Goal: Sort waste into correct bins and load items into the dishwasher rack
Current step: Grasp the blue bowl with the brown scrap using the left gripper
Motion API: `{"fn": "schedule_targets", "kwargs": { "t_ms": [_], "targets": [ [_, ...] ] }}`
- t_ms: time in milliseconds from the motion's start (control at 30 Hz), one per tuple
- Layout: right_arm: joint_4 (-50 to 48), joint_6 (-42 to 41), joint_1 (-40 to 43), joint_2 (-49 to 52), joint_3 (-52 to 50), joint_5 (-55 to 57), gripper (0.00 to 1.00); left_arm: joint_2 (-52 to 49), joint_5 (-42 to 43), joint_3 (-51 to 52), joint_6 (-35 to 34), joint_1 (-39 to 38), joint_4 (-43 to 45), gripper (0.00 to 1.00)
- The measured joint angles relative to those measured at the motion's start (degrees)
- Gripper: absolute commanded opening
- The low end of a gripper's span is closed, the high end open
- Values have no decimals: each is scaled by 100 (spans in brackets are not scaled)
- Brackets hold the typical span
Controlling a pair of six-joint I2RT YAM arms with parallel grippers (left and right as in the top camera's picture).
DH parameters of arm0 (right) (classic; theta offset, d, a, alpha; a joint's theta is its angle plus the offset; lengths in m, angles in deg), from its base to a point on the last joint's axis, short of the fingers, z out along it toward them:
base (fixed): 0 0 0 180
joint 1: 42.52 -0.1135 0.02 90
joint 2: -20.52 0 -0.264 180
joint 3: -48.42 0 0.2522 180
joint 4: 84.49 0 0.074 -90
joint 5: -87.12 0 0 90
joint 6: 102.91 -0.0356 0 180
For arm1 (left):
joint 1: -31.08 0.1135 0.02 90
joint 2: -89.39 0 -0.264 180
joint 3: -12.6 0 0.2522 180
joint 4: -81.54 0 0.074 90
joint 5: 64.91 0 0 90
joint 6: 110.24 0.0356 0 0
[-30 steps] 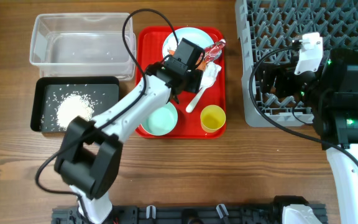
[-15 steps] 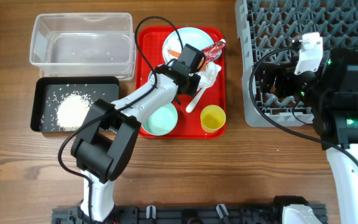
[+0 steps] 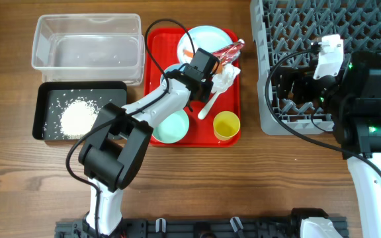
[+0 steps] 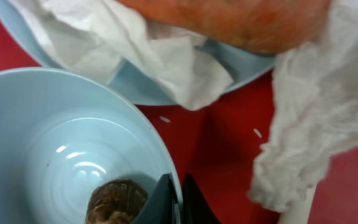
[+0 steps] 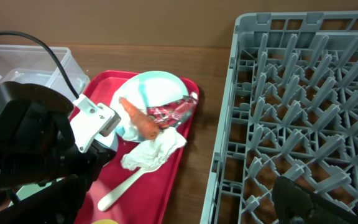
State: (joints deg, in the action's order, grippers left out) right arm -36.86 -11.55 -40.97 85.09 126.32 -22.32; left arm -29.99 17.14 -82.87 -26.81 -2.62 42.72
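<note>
Your left wrist view gives you what the overhead cannot: the left gripper (image 4: 178, 200) has its two dark fingertips pinched together on the near rim of the pale blue bowl (image 4: 55, 155). The small brown lump (image 4: 114, 202) sits inside the bowl just beside those tips. In that same view, two loose white rice grains (image 4: 165, 119) lie on the flat red tray (image 4: 222, 149). The crumpled white napkin (image 4: 316, 118) spills off the edge of the pale blue round plate (image 4: 135, 78), with the orange carrot piece (image 4: 229, 22) above it. From overhead the arm hides most of the bowl, but you get the layout. On the red tray, the mint-green bowl (image 3: 172, 127) and small yellow cup (image 3: 227, 125) sit at the near side. The white plastic spoon (image 3: 208, 107) lies between them and the plate, and the red crinkled wrapper (image 3: 232, 50) lies at the plate's right edge. The clear plastic tub (image 3: 88, 41) and the black tray (image 3: 51, 92), which holds a heap of rice, stand well left. Your right wrist view shows the dishwasher rack (image 5: 303, 106) with nothing on its pegs. Only one dark finger of the right gripper (image 5: 300, 200) shows over it, but the gripper is spread wide open
</note>
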Motion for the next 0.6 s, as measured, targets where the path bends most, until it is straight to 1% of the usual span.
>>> {"fn": "schedule_targets", "kwargs": {
  "t_ms": [167, 300, 433, 500, 600],
  "targets": [
    [4, 0, 0, 0, 0, 2, 100, 20, -39, -7, -52, 0, -44, 4],
    [4, 0, 0, 0, 0, 2, 100, 433, 20, -11, -382, 39, -651, 4],
    [17, 0, 0, 0, 0, 0, 100, 1443, 203, -17, -894, 361, -1303, 4],
    [20, 0, 0, 0, 0, 2, 100, 2201, 494, -50, -1156, 791, -1668, 4],
    [20, 0, 0, 0, 0, 2, 100, 2763, 1060, -118, -1314, 1416, -2323, 4]
  ]
}}
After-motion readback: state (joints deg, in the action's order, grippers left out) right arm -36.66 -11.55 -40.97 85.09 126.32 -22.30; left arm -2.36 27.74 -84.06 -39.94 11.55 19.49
